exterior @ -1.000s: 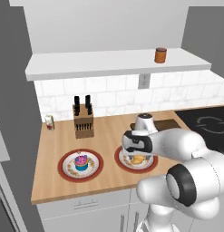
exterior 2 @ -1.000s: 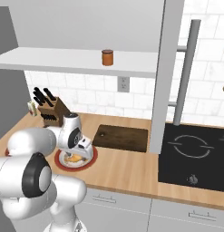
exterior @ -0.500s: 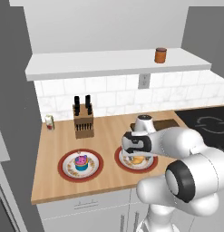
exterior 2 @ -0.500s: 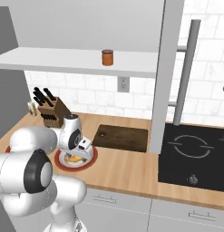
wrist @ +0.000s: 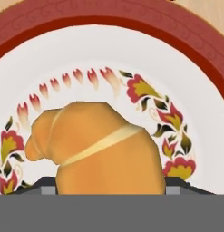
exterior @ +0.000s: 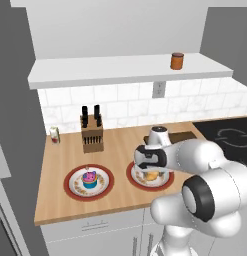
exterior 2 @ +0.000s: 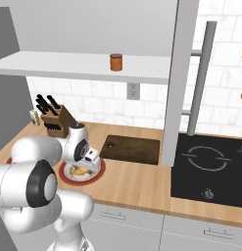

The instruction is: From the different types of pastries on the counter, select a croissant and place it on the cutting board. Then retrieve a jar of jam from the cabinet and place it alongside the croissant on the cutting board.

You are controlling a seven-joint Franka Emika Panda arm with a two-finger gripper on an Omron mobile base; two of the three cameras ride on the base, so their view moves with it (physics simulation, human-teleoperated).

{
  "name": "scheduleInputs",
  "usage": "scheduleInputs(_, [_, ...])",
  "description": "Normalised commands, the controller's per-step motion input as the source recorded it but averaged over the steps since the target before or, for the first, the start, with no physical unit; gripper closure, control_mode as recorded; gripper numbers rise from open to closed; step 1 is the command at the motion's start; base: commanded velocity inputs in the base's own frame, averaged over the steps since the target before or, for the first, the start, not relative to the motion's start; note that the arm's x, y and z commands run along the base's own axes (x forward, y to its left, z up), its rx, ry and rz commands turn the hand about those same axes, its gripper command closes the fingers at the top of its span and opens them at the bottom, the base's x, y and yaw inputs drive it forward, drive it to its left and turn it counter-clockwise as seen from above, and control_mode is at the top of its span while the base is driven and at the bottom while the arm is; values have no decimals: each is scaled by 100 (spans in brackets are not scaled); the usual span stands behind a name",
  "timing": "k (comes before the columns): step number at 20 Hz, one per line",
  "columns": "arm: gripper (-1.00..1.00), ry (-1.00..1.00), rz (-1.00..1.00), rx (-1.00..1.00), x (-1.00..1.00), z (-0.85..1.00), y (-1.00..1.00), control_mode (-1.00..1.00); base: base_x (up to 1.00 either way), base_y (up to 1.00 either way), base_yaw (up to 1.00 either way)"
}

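The golden-brown croissant [wrist: 104, 145] lies on a red-rimmed floral plate [wrist: 109, 27] on the light-wood counter [exterior: 60, 200]. My gripper [wrist: 111, 188] points straight down over it, and a dark fingertip [wrist: 46, 185] presses against each side of the pastry. From the base views the croissant [exterior: 152, 176] [exterior 2: 82, 171] peeks out under the hand. To the right of the plate lies the dark-brown cutting board [exterior 2: 131, 148], bare. The jar of jam [exterior: 177, 61] [exterior 2: 115, 62] stands on the cabinet ledge [exterior: 120, 70]. The blue cupcake [exterior: 89, 179] sits on its own plate to the left.
A knife block [exterior: 92, 134] stands at the back of the counter and a small white shaker [exterior: 54, 134] near the wall at left. The black stovetop [exterior 2: 210, 166] lies to the right, past a grey post [exterior 2: 177, 83].
The hand is still at about the same height over the plate and its fingers are still at the croissant's sides. The croissant still rests on the plate.
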Motion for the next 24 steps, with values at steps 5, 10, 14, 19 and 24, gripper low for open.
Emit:
scheduleInputs(5, [100,-18,0,0,0,53,0,-100,0,0,0])
scheduleInputs(10, [100,-16,0,0,41,81,-16,-100,0,0,0])
scheduleInputs(14, [100,-12,0,0,90,56,-26,-100,0,0,0])
scheduleInputs(19, [100,-9,0,0,97,41,-29,-100,0,0,0])
scheduleInputs(24, [100,0,-1,0,52,6,-56,-100,0,0,0])
